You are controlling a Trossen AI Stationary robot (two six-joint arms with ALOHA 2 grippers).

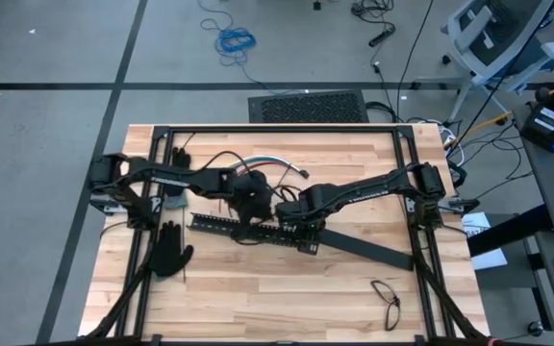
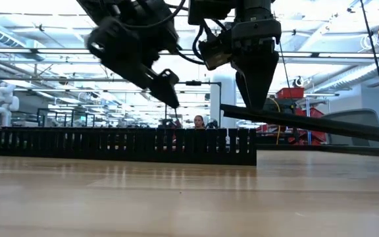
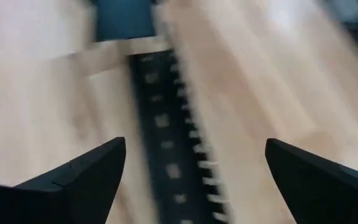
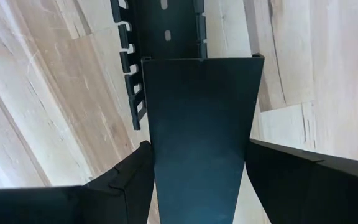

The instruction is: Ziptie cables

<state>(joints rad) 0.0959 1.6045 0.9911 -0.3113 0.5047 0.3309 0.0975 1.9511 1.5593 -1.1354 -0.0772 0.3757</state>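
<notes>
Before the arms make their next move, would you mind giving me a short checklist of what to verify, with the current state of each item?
1. Left gripper open and empty: ok; its fingers stand wide apart over the slotted bar, nothing between them.
2. Right gripper holding the flat black cover: ok; the cover sits between its fingers.
3. Cover lined up along the slotted bar: cannot tell; in the right wrist view its end meets the bar, but the high view shows it running off at an angle.
4. Cables reachable: ok; they lie behind the arms.
5. Ziptie located: cannot tell.
6. Gloves clear of the bars: ok.
</notes>
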